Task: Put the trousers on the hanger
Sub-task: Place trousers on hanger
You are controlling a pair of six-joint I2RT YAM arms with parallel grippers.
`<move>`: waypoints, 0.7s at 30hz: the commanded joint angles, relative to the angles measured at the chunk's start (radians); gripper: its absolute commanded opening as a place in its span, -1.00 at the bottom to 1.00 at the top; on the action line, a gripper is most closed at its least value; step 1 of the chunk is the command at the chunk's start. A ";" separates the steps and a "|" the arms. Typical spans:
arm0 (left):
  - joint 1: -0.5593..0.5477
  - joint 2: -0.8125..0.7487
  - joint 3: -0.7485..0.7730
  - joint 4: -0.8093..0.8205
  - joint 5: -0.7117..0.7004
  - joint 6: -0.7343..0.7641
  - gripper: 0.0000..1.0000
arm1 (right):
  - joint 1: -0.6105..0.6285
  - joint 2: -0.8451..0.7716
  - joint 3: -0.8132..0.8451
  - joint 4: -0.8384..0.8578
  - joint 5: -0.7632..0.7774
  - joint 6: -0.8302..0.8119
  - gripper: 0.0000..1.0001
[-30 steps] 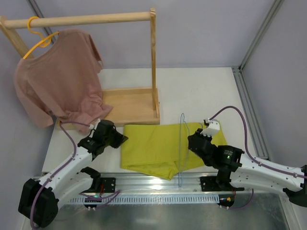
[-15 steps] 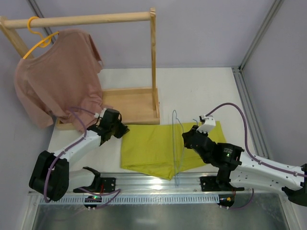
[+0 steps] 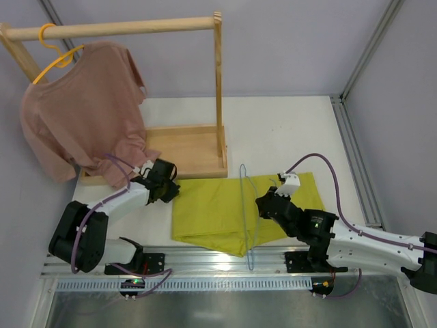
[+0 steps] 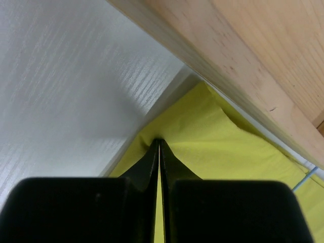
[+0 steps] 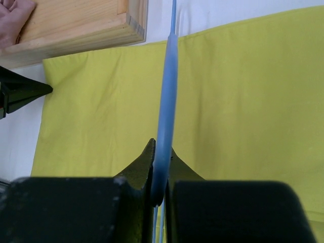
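The yellow-green trousers (image 3: 212,212) lie folded flat on the white table, near the front edge. My left gripper (image 3: 169,186) is at their far left corner, beside the wooden base. In the left wrist view it (image 4: 158,143) is shut at that corner of the trousers (image 4: 228,152), with no cloth between the fingers. My right gripper (image 3: 261,205) is shut on the thin light-blue hanger (image 3: 247,236), which stands on edge over the middle of the trousers. In the right wrist view the hanger (image 5: 168,91) runs between the closed fingers of the right gripper (image 5: 162,152), above the trousers (image 5: 243,101).
A wooden clothes rack with a tray base (image 3: 184,147) stands at the back left; its base edge shows in the wrist views (image 4: 243,55) (image 5: 76,25). A dusty-pink T-shirt (image 3: 82,116) hangs there on a yellow hanger (image 3: 54,55). A metal rail (image 3: 225,256) runs along the front.
My left gripper has reached forward to the trousers' far left corner. My right gripper has carried the hanger slightly leftward, near the trousers' middle.
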 commanded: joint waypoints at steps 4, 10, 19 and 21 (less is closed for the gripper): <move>0.005 -0.047 0.029 -0.221 -0.137 -0.041 -0.99 | 0.004 -0.005 0.011 -0.061 0.027 0.008 -0.93; 0.005 -0.090 0.138 -0.265 -0.069 0.088 -0.27 | 0.004 0.035 0.052 -0.083 0.057 0.005 -0.93; 0.005 -0.122 0.045 -0.274 -0.023 0.100 0.43 | 0.000 0.095 0.129 -0.181 0.128 0.016 -0.93; 0.005 -0.129 -0.012 -0.222 0.006 0.085 0.46 | -0.004 0.084 0.129 -0.196 0.136 0.016 -0.93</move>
